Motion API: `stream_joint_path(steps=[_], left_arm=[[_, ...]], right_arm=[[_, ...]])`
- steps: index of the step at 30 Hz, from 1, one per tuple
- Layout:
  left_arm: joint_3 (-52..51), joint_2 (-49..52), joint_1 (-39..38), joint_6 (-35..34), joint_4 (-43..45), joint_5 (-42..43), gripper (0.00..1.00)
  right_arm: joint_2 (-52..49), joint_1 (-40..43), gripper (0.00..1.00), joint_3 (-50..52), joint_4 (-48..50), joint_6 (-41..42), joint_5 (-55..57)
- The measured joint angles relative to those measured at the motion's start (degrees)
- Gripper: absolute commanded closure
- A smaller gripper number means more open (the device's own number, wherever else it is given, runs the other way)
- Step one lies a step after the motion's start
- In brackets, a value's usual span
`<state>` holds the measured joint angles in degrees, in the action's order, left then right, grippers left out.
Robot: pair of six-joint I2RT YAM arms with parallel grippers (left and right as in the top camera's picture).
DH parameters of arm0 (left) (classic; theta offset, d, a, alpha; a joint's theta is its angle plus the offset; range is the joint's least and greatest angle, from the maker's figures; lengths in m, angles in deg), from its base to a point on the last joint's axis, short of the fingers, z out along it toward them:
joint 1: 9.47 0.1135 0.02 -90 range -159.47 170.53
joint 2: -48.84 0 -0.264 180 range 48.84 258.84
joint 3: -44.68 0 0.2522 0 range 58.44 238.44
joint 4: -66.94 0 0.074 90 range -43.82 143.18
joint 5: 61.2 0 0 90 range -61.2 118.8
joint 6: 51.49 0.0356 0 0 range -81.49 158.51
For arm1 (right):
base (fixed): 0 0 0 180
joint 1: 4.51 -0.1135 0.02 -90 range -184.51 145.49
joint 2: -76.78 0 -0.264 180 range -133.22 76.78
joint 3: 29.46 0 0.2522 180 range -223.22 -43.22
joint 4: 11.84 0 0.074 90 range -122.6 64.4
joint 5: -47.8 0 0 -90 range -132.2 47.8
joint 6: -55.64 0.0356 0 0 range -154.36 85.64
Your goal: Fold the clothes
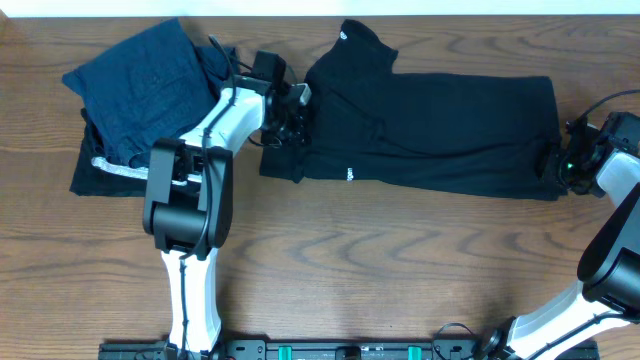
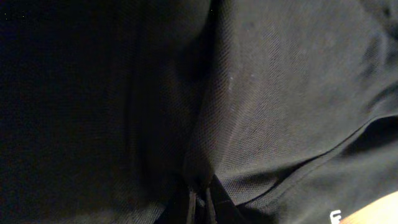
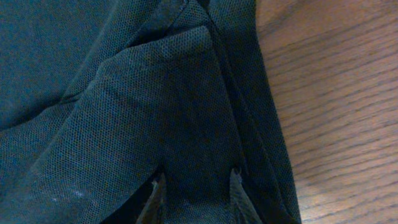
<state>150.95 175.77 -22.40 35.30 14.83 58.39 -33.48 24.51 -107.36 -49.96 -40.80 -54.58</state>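
Left tool (image 2: 200, 210) pinched tight on the black top (image 1: 440, 120) at its collar end; right tool (image 3: 199, 196) is part open over the cloth at the opposite edge (bench (image 1: 400, 260) beneath)

**No Lettering Legible on the Black Top**

Standing here, I can't read a single word or number. The large black soft-fabric top (image 1: 440, 120) has a small white print (image 1: 351, 174) near its lower edge and a tiny white mark (image 1: 342, 37) at the end of the sleeve. Both are too small to make out. The left wrist view catches a white print fragment (image 2: 336, 216), only partly in view.
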Motion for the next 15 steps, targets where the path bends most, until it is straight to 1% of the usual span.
stream_joint_path(steps=[7, 15], left_arm=[[0.0, -0.9, 1.8, 0.0, 1.6, 0.0, 0.94], [0.0, -0.9, 1.8, 0.0, 3.2, -4.8, 0.93]], right_arm=[[0.0, 0.0, 0.67, 0.0, 0.0, 0.0, 0.0], [0.0, 0.0, 0.66, 0.0, 0.0, 0.0, 0.0]])
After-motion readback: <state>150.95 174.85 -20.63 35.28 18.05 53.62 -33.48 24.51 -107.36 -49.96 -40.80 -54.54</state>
